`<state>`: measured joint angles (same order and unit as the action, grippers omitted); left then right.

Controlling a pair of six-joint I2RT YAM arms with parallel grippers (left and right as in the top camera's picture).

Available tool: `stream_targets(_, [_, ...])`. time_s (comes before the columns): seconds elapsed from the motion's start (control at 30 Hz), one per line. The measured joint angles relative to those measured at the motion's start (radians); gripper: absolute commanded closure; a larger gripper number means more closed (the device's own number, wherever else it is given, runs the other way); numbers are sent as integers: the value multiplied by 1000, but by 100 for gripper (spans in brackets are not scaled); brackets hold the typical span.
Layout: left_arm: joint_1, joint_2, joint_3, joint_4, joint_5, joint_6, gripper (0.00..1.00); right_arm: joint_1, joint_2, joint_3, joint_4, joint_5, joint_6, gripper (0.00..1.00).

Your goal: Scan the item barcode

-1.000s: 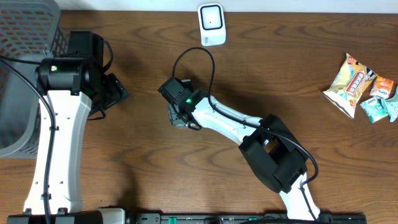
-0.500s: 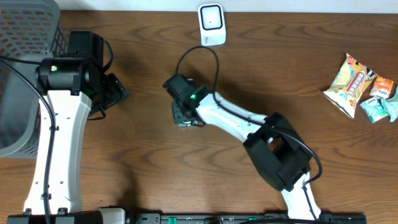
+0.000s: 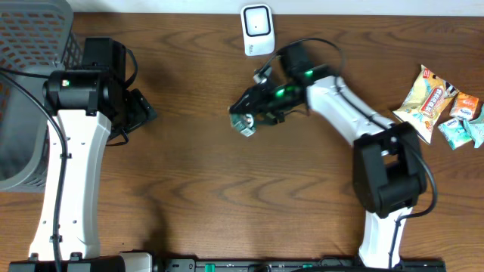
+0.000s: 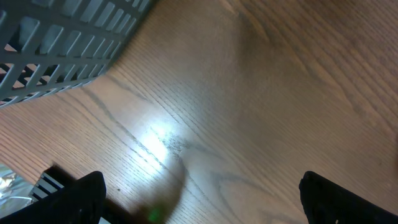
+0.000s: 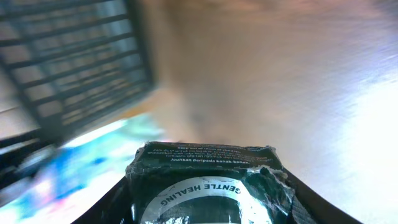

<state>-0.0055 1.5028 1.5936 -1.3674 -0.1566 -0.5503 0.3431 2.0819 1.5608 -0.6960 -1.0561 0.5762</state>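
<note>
The item (image 3: 243, 125) is a small dark packet with white lettering, held off the table just below and left of the white barcode scanner (image 3: 257, 30). My right gripper (image 3: 248, 118) is shut on it. In the right wrist view the packet (image 5: 208, 177) fills the space between the two dark fingers (image 5: 115, 205), its printed end facing the camera. My left gripper (image 3: 141, 106) rests at the table's left with its jaws wide open. In the left wrist view that gripper (image 4: 199, 208) has only bare wood between its fingertips.
A grey mesh basket (image 3: 30, 45) stands at the far left and also shows as the basket (image 4: 62, 37) in the left wrist view. Several snack packets (image 3: 431, 102) lie at the right edge. The scanner sits at the table's back edge.
My right arm has lifted the packet from the table's middle and swung up and to the right, toward the scanner. The left arm has not moved.
</note>
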Motion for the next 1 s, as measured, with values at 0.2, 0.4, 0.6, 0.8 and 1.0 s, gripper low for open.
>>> stream_targets(0.2, [0,0,0,0,0,0,2,-114,-1,0,-1,-210,116,62])
stream_targets(0.4, [0,0,0,0,0,0,2,-161,-1,0,-2,-239,333,62])
stream_targets(0.6, [0,0,0,0,0,0,2,-162,-1,0,3,-189,615,62])
stream_targets(0.8, [0,0,0,0,0,0,2,-162,-1,0,13,-136,738,63])
stream_targets(1.0, [0,0,0,0,0,0,2,-162,-1,0,13,-118,757,64])
